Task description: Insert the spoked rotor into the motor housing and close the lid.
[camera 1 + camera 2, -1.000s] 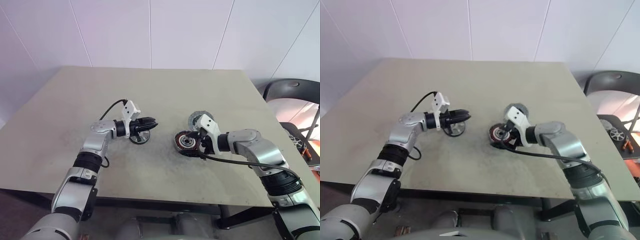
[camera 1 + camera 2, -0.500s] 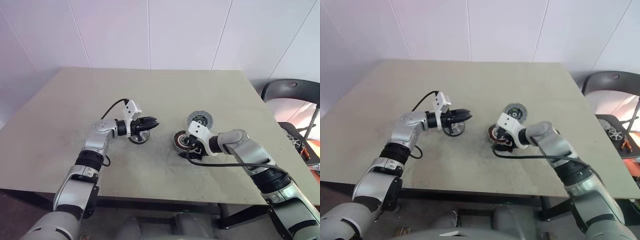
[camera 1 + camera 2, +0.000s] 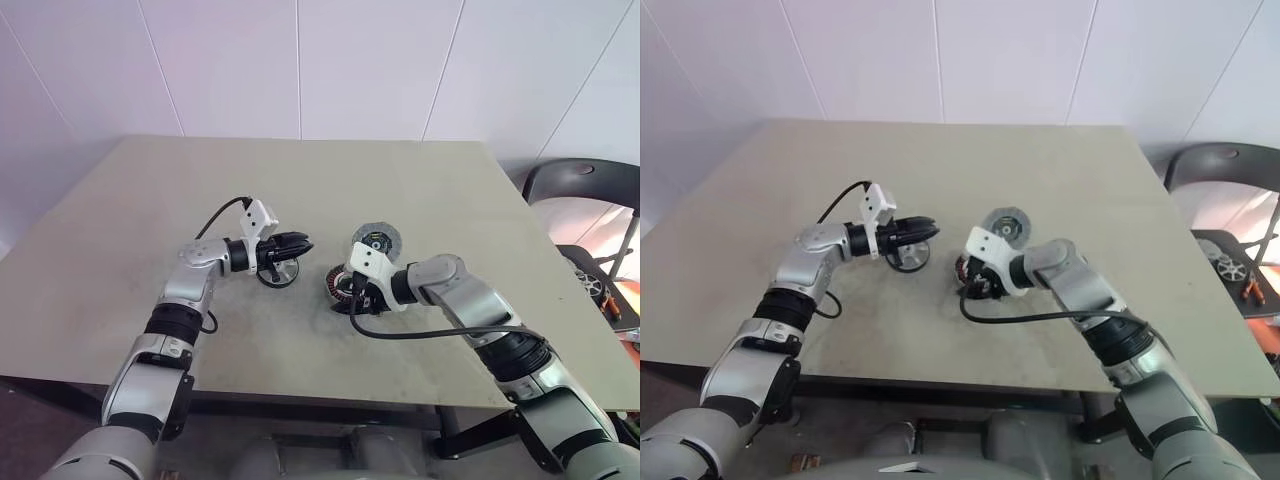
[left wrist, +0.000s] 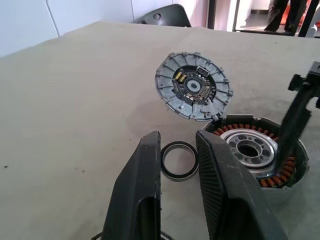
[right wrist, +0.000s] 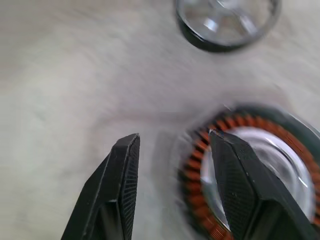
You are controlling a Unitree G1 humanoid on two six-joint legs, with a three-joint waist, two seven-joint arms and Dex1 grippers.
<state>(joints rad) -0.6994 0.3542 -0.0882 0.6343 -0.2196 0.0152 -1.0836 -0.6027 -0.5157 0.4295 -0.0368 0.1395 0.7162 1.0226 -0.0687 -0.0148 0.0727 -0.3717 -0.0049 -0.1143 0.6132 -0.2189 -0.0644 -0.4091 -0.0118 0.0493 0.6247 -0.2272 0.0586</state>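
Note:
The motor housing [image 3: 336, 283], a silver cup ringed with copper windings, stands mid-table. My right gripper [image 3: 352, 299] reaches into it from the right. In the right wrist view the right gripper [image 5: 175, 136] is open: one finger is over the windings of the housing [image 5: 260, 165], the other outside and clear of its wall. The grey lid [image 3: 375, 238] sits just behind, its edge meeting the housing rim [image 4: 255, 150]. The spoked rotor [image 3: 278, 273] lies to the left, partly under my left gripper [image 3: 298, 246], which hovers closed on a thin dark metal ring.
The thin dark metal ring [image 4: 179, 178] is held upright between the left gripper's fingertips, above the table. A dark chair [image 3: 585, 180] stands beyond the table's right edge. Bare tabletop [image 3: 300, 170] stretches behind the parts.
My right arm has swung left and its fingers have narrowed. The housing and the lid behind it have shifted left, closer to the rotor. The left arm has stayed put.

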